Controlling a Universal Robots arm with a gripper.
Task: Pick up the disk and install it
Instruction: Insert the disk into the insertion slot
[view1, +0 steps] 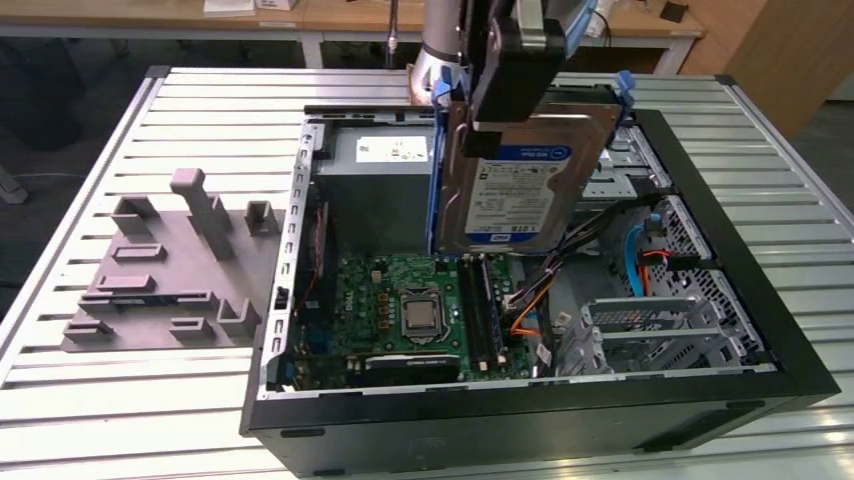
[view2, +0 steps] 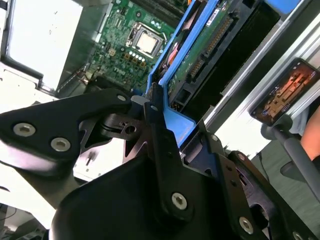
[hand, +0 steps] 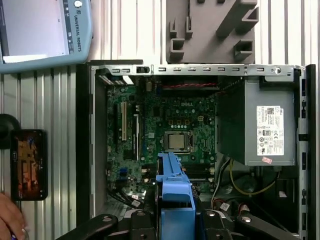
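The disk (view1: 514, 195) hangs upright on its end over the open computer case (view1: 761, 330), its white-and-blue label facing the exterior camera and blue rails along its edges. My gripper (view1: 514, 112) is shut on its upper end. The disk's lower end hovers above the motherboard (view1: 400, 310), close beside the grey power-supply box (view1: 380, 185). In the second wrist view the black fingers (view2: 156, 131) clamp the blue carrier of the disk (view2: 192, 55). In the first wrist view the blue end of the disk (hand: 174, 192) juts out between my gripper (hand: 175, 222) parts, over the motherboard (hand: 170, 125).
Metal drive cages (view1: 667, 325) with orange and blue cables line the case on the exterior view's right. A grey fixture block (view1: 167, 270) lies on the slatted table on the left. A phone on a stand (hand: 29, 164), a teach pendant (hand: 45, 30) and a hand (hand: 7, 220) sit beside the case.
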